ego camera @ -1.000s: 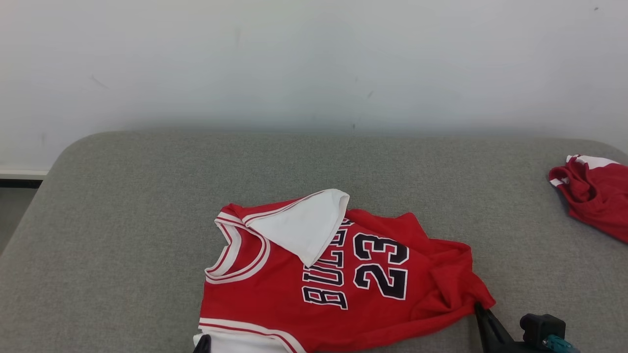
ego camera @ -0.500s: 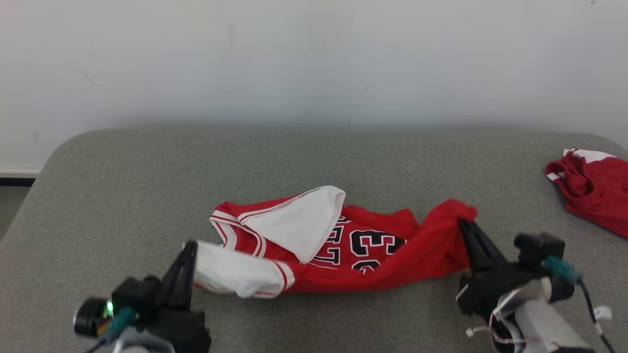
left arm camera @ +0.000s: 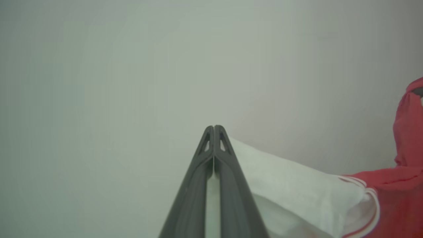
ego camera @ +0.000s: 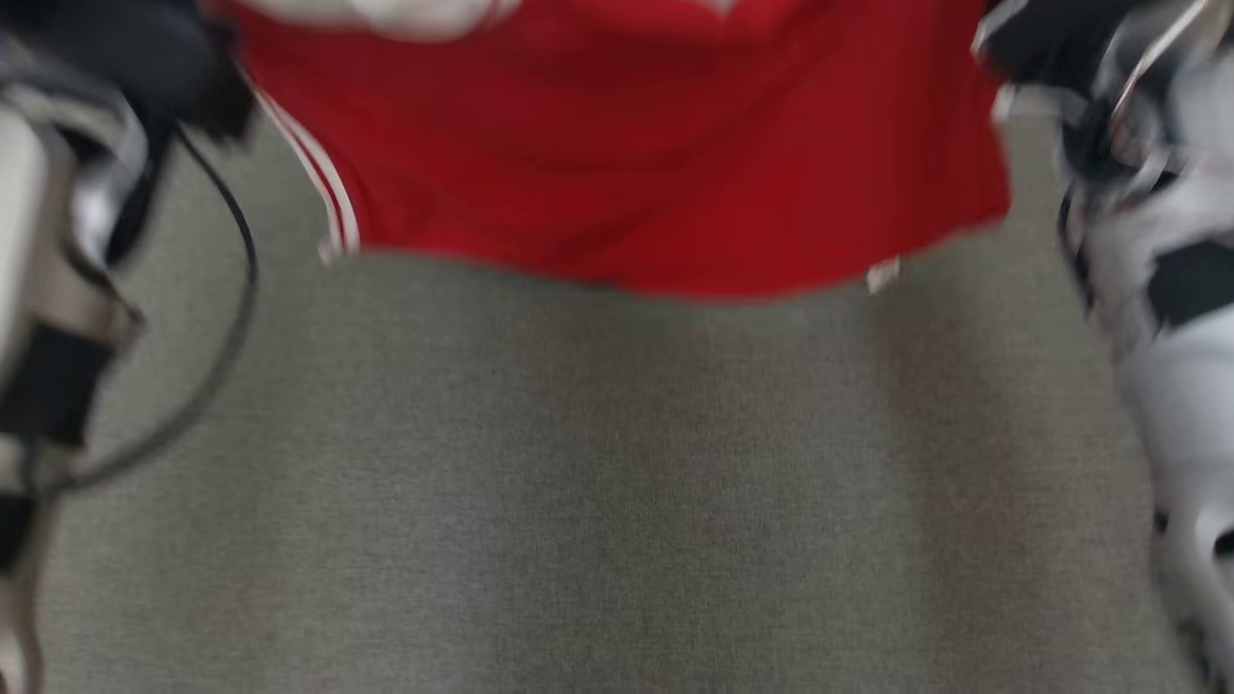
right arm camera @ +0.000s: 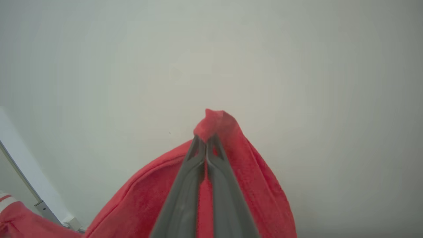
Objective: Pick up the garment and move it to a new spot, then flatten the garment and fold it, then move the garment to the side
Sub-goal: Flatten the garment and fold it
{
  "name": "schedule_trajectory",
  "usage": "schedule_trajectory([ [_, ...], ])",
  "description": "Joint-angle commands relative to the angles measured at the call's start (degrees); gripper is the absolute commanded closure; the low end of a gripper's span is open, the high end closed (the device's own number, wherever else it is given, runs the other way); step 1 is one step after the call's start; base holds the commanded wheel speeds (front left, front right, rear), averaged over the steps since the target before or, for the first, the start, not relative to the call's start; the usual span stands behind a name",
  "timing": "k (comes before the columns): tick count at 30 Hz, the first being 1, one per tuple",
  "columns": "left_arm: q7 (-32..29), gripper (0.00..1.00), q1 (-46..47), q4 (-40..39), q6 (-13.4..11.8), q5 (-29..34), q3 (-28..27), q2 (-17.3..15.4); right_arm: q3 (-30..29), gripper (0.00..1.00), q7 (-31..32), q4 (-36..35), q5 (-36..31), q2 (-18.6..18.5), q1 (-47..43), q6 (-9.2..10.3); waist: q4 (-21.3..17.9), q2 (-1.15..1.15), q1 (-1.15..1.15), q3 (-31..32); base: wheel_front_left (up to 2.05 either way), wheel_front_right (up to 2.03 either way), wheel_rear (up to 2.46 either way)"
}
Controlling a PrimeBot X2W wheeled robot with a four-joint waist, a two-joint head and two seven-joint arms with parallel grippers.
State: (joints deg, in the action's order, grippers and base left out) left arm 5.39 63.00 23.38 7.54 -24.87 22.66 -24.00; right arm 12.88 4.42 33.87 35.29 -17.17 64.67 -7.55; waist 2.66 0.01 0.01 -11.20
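Across the lower part of the head view lies the grey, cloth-covered counter (ego camera: 617, 501), badly smeared by blur. Behind both claws in the wrist views stands a plain pale wall (left arm camera: 99, 66).

Next in size is the garment (ego camera: 627, 145), a red jersey. It hangs spread wide across the top of the head view, over the far part of the counter and between the two arms. Its lower hem runs roughly level, with a white-and-red striped edge at its left end. Whether that hem touches the counter, the blur does not let me tell.

The pale left arm (ego camera: 39, 241) fills the left edge of the head view and the pale right arm (ego camera: 1166, 318) the right edge.

The left claw (left arm camera: 214, 129) has its two dark fingers pressed together at the tips, clamped on the garment's white sleeve (left arm camera: 290, 185). The sleeve runs off to the right of that view and joins the red body at a striped trim.

The right claw (right arm camera: 206, 140) is likewise pinched together on red cloth. A small red bunch pokes up past its tips and the rest drapes down on both sides of the fingers.

A black cable (ego camera: 236, 289) loops beside the left arm. A small white tag (ego camera: 882, 275) hangs at the hem near the right arm.
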Motion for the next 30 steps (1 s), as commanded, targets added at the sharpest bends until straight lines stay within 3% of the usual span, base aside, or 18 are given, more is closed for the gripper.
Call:
schedule_trajectory([
  [1, -0.30, 1.00, 4.28, 1.64, -0.14, -1.65, -0.33, -0.14, -0.60, 1.00, 1.09, 1.62, 0.50, 0.59, 4.04, 0.16, -2.16, -0.01, -0.01, -10.12, 0.00, 0.00, 0.00],
  [7, -1.20, 1.00, 23.87, 9.41, -0.14, -4.01, -0.73, -1.25, -1.69, 1.00, 3.39, 9.23, 0.59, 2.11, 22.81, 0.16, -3.31, -0.01, -0.01, -17.19, 0.00, 0.00, 0.00],
  [15, 0.84, 1.00, 42.70, 17.47, -0.14, -5.00, 5.45, 0.25, -0.86, 1.00, 1.69, 16.39, -1.40, 2.63, 37.32, 0.16, -3.52, -0.01, -0.01, -21.67, 0.00, 0.00, 0.00],
  [23, 4.32, 1.00, 52.94, 24.25, -0.14, -5.27, 9.95, 0.96, 0.37, 1.00, -0.73, 20.01, -1.41, 1.82, 42.88, 0.16, -3.48, -0.01, -0.01, -24.19, 0.00, 0.00, 0.00],
  [30, 8.13, 1.00, 52.23, 27.54, -0.14, -7.46, 12.43, 1.62, 2.41, 1.00, -3.04, 20.82, 0.70, 1.87, 39.86, 0.16, -3.34, -0.01, -0.01, -24.04, 0.00, 0.00, 0.00],
])
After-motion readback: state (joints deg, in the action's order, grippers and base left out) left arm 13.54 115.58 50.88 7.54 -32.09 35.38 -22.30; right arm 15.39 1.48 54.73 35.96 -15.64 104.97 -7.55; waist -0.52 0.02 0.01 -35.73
